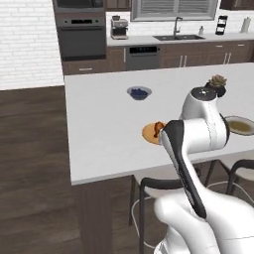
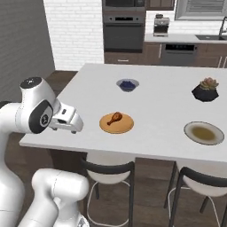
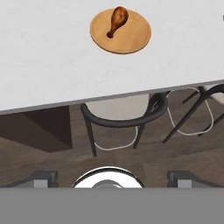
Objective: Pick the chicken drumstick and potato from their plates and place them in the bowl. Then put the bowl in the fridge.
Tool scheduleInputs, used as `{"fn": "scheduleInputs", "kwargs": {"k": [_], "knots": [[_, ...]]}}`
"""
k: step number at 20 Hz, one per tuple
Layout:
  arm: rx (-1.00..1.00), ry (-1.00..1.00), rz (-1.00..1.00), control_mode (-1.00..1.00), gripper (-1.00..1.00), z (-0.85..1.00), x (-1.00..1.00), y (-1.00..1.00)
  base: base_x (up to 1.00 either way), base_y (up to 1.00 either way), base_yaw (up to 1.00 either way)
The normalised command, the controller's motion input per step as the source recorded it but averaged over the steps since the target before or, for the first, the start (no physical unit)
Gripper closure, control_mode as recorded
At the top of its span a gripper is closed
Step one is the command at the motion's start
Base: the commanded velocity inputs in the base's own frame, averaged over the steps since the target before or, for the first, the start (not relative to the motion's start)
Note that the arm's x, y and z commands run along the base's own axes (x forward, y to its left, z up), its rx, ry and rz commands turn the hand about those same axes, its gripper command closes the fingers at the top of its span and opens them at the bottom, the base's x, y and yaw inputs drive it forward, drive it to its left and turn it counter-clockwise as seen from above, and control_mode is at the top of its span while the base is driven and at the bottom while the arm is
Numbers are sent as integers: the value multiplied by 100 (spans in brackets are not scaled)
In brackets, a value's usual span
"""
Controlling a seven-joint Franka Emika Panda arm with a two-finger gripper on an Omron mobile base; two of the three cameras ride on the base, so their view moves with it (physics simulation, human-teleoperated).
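wooden plate (image 2: 116, 123) bears the chicken drumstick (image 2: 115, 117), ready for picking. we note our gripper (image 3: 112, 177) spread wide, grasping nothing.

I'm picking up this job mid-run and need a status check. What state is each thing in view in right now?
Chicken drumstick: lying on the wooden plate, untouched.
Wooden plate: flat on the island counter, near its front edge.
Grey-rimmed plate: flat on the counter, no potato visible on it.
Blueberry bowl: upright, filled.
Plant pot: upright.
End effector: open, holding nothing, back from the counter edge above a stool.
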Motion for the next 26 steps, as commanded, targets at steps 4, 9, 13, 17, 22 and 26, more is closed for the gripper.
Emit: {"fn": "scheduleInputs", "kwargs": {"k": [4, 9, 13, 17, 22, 26], "knots": [[0, 0, 0, 100, -100, 0, 0, 0, 62, 0, 0], [0, 0, 0, 100, -100, 0, 0, 0, 74, 0, 0], [0, 0, 0, 100, -100, 0, 0, 0, 26, 0, 0], [2, -15, -1, -100, -100, -1, 44, 0, 0, 0, 0], [12, -6, -10, -100, -100, -5, 97, -1, 0, 0, 0], [20, 11, -30, -100, -100, -9, 100, -28, 0, 0, 0]]}}
